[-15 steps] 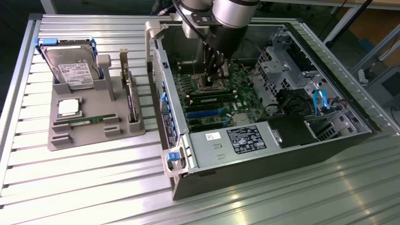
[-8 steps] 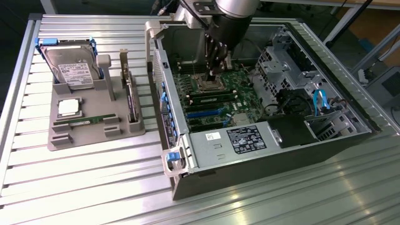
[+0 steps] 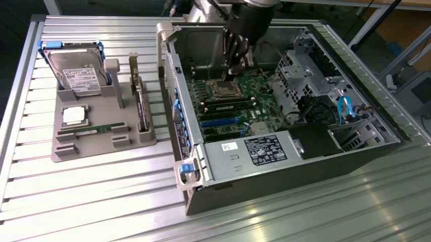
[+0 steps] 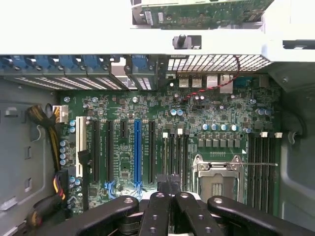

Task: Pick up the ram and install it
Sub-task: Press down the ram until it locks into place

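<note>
The claw hangs inside the open computer case, its dark fingers clenched together just above the motherboard. Nothing can be made out between the fingertips; in the wrist view they press against each other and their tips are cut off behind the linkage. The claw sits right beside the bare processor socket, whose metal frame is partly hidden by the fingers. Just beside the socket run the long dark memory slots, and beyond them the blue expansion slot.

The ram lies well outside the case, a slim green stick resting flat in the grey holder tray on the slatted desk. In the same tray stand the hard drive, the square silver processor and an upright expansion card, seen edge-on and hard to read.
</note>
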Tool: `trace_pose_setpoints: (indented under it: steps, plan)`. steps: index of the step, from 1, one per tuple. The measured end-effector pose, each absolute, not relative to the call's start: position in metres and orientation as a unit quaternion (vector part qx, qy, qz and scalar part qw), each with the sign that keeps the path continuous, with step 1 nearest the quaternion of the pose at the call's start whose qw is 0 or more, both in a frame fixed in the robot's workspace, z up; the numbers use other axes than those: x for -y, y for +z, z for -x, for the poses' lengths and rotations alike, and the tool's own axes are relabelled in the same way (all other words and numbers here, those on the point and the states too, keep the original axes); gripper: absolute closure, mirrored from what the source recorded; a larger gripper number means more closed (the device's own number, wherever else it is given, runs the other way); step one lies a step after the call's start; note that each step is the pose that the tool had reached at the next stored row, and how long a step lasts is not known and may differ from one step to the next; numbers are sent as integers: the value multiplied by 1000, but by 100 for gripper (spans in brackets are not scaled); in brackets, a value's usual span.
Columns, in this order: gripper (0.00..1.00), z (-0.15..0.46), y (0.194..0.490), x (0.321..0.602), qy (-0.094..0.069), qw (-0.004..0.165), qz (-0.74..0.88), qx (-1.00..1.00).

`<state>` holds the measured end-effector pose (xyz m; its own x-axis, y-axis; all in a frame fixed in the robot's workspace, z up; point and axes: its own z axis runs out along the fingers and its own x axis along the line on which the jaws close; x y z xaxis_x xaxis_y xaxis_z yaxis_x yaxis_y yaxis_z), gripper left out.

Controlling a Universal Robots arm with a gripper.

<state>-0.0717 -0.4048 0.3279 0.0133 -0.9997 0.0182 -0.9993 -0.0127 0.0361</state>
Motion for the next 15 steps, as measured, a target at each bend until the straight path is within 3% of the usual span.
trace_pose_setpoints:
  steps: [15]
  plan:
    - [90,67,344,405,-6,19,-712,702]
